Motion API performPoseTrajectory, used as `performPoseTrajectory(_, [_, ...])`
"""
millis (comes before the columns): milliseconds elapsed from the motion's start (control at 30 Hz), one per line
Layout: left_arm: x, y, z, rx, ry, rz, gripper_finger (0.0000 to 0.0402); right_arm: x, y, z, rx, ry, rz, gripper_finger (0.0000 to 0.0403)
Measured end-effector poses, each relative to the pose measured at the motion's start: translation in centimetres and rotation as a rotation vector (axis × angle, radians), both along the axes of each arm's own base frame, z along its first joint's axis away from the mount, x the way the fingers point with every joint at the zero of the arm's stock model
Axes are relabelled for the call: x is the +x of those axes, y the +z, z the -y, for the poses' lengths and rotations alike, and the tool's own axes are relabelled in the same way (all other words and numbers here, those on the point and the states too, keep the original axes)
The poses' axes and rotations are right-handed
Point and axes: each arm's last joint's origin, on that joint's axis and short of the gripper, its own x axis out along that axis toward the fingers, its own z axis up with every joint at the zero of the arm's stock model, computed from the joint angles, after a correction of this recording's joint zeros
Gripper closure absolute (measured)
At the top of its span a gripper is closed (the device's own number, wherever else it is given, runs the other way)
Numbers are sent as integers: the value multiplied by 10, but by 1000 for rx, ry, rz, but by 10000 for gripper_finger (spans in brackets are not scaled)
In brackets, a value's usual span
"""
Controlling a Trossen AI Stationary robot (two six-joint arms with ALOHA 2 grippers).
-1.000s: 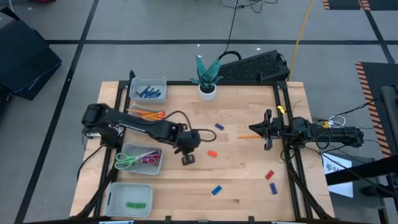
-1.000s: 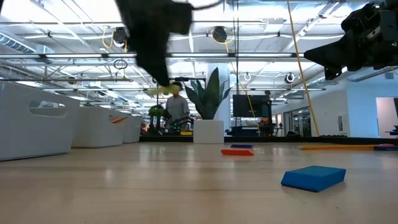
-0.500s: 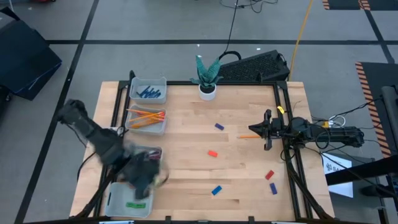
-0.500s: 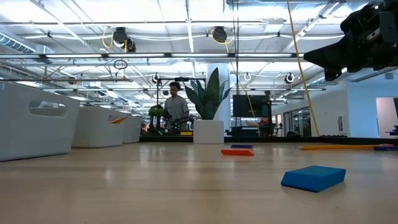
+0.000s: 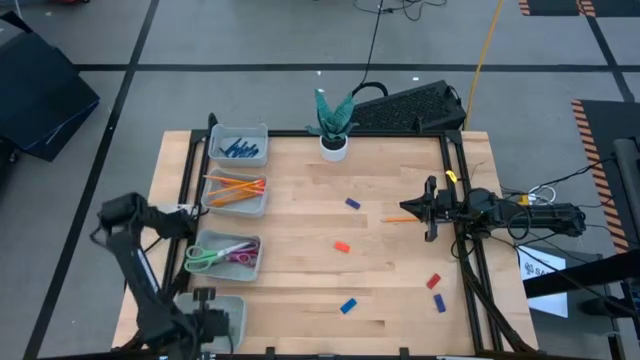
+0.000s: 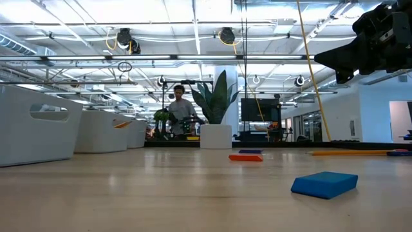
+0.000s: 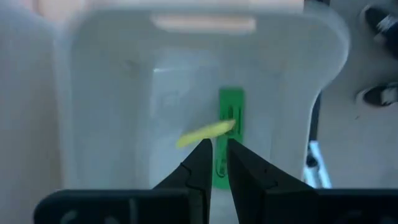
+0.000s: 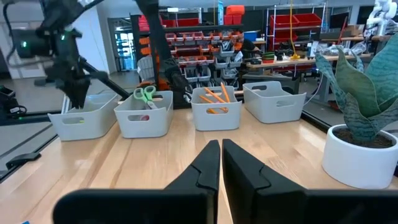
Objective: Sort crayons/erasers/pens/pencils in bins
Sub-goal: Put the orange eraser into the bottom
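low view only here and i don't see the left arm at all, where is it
Observer: The left gripper hangs over the bin at the end of the left row, farthest from the plant pot.
Operator: anything in that bin
Observer: A green eraser lies in it. A yellow eraser shows just off the gripper's tip; held or not, I cannot tell.
Operator: and the right arm
Observer: The right gripper waits at the table's right side, jaws shut and empty, with a loose pencil close by.

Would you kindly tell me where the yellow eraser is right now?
In the left wrist view, the yellow eraser is over the green eraser inside the nearest bin, just beyond the left gripper.
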Motion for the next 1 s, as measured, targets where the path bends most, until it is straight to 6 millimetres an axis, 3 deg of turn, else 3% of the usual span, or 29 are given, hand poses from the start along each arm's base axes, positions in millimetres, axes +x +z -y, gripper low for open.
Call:
performPoseTrajectory(200, [-15, -26, 16, 75, -47, -32, 353, 0, 0, 0, 0, 0, 0, 390])
performPoseTrajectory(333, [-16, -22, 15, 56, -27, -33, 352, 0, 0, 0, 0, 0, 1, 390])
performPoseTrajectory(567, [-21, 24, 0, -104, 40, 23, 312, 0, 0, 0, 0, 0, 0, 390])
performPoseTrajectory(733, [-18, 64, -17, -241, 8, 186, 288, 0, 0, 0, 0, 0, 0, 390])
performPoseTrajectory(867, [3, 89, -24, -358, -40, 366, 286, 0, 0, 0, 0, 0, 0, 390])
performPoseTrajectory(1000, [38, 98, -34, -380, -44, 504, 286, 0, 0, 0, 0, 0, 0, 390])
